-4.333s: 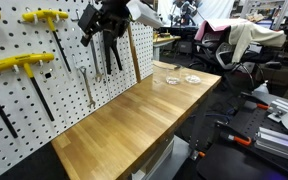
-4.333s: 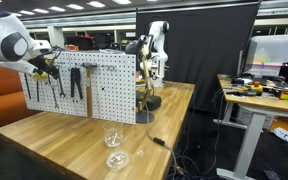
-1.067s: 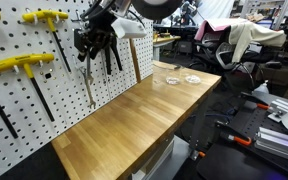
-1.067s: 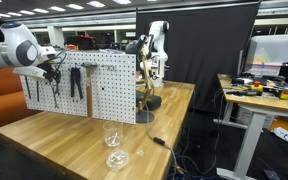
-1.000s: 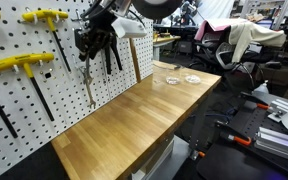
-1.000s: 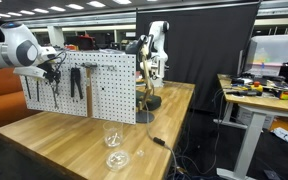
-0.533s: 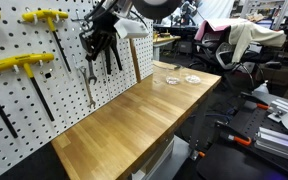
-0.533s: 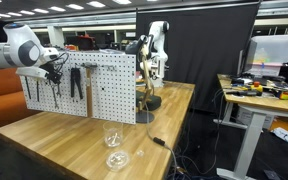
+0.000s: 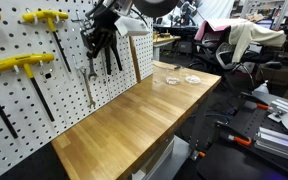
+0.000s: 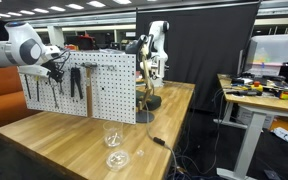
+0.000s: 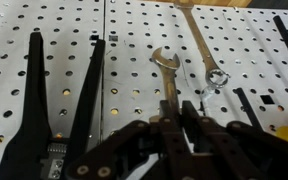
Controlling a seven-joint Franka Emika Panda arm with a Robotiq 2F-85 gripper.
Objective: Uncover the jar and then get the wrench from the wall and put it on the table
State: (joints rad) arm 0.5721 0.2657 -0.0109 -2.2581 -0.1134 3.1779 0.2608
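Note:
My gripper [image 11: 174, 108] is up against the white pegboard wall [image 11: 124, 40], shut on the shaft of the slim silver wrench [image 11: 165, 72], whose open end points away from my fingers. In an exterior view the wrench [image 9: 88, 88] hangs down below the gripper [image 9: 92, 50] against the wall [image 9: 24, 110]. From the other side the gripper [image 10: 57, 72] shows at the board [image 10: 109, 90]. The small glass jar [image 9: 169, 78] stands uncovered on the wooden table [image 9: 124, 125], with its flat lid [image 9: 192, 79] beside it. Both also show in an exterior view as jar [image 10: 112, 138] and lid [image 10: 117, 159].
A longer silver wrench [image 11: 201, 45] hangs right beside the held one, and black pliers [image 11: 59, 100] on its other side. Yellow T-tools [image 9: 19, 65] and a hammer [image 9: 134, 50] hang on the board. A stand with a cable [image 10: 144, 100] sits on the table.
The jaws have closed onto the wrench shaft within the last second. The gripper has shifted slightly along the board; jar and lid have not moved.

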